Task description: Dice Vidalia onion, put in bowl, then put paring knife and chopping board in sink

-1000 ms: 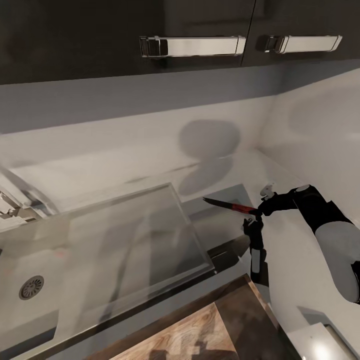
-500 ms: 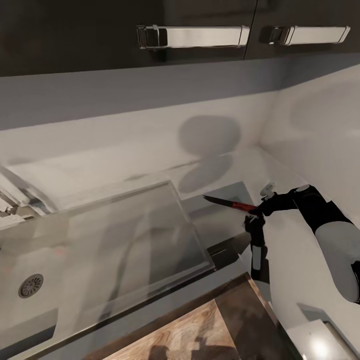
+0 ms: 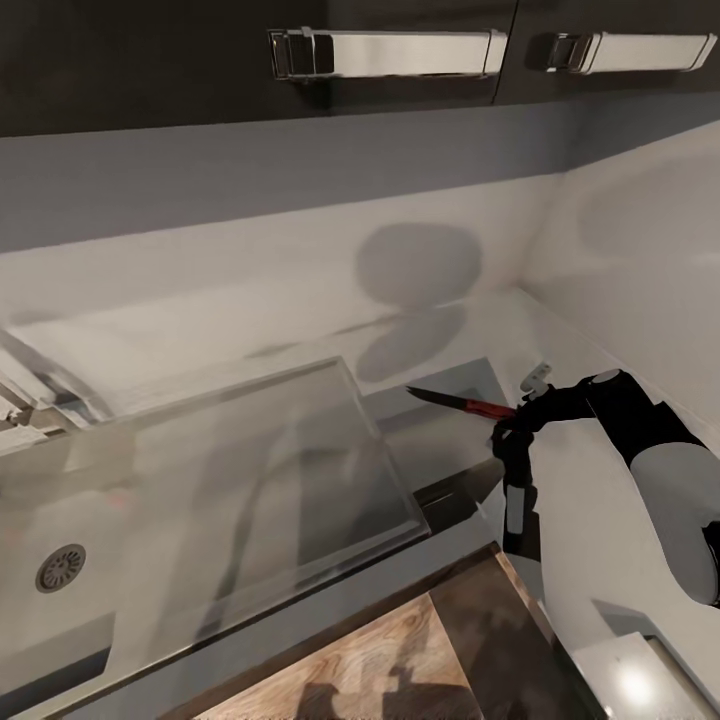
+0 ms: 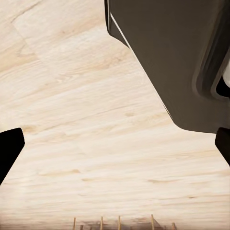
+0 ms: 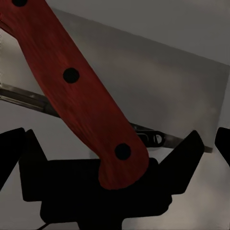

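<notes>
My right gripper (image 3: 508, 424) is open around the red handle of the paring knife (image 3: 462, 403). The knife lies on the countertop (image 3: 585, 500), just right of the sink (image 3: 250, 480), with the dark blade pointing toward the sink. In the right wrist view the riveted red handle (image 5: 81, 96) runs between the jaws of the right gripper (image 5: 115, 172). The wooden floor shows at the near edge. A flat, straight-edged white object (image 3: 640, 680) sits at the near right. My left gripper (image 4: 115, 146) is open over the floor. The Vidalia onion is out of view.
The sink's drain (image 3: 60, 567) is at the far left, with chrome faucet parts (image 3: 25, 395) behind it. Dark upper cabinets with chrome handles (image 3: 385, 52) hang overhead. A grey backsplash and a side wall (image 3: 640, 280) close the corner on the right.
The head camera has tilted a little, so the cabinet handles sit higher in the picture. The knife stays in nearly the same spot beside the sink.
</notes>
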### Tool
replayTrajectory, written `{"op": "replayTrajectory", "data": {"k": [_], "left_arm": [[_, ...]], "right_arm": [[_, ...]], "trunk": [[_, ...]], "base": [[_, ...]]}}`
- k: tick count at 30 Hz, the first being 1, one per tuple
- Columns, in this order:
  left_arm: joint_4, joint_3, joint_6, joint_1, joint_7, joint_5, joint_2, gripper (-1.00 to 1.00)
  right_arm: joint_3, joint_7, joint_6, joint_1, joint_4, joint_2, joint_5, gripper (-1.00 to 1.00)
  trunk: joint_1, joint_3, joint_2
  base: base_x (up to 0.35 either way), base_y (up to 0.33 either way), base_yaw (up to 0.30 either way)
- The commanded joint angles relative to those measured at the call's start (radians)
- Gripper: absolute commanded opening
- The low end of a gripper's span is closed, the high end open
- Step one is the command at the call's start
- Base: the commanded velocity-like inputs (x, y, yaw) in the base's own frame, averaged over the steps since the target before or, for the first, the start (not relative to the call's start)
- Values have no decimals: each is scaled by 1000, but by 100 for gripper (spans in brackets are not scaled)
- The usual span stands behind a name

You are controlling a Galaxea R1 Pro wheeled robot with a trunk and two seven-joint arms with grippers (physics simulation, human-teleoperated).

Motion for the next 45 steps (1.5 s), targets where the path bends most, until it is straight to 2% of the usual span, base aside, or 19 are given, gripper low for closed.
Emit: {"op": "replayTrajectory", "data": {"k": [1,12,13,29,33,45], "left_arm": [[1,-9,2,-1,1,10,0,100],[1,-9,2,-1,1,10,0,100],[1,-9,2,-1,1,10,0,100],[1,-9,2,-1,1,10,1,100],[1,-9,2,-1,1,10,1,100],[1,-9,2,-1,1,10,1,100]], "right_arm": [[5,0,3,1,-1,0,8,100],[5,-2,3,1,-1,-1,9,100],[5,-2,3,1,-1,-1,9,-100],[7,-5,3,1,2,0,10,-100],[7,-5,3,1,2,8,11,-100],[7,-5,3,1,-1,11,14,-100]], "trunk": [[1,-2,-1],[1,-2,-1],[1,-2,-1],[1,-2,-1],[1,-2,-1],[1,15,-1]], "base": [[0,0,0],[0,0,0],[0,0,0],[0,0,0],[0,0,0],[0,0,0]]}}
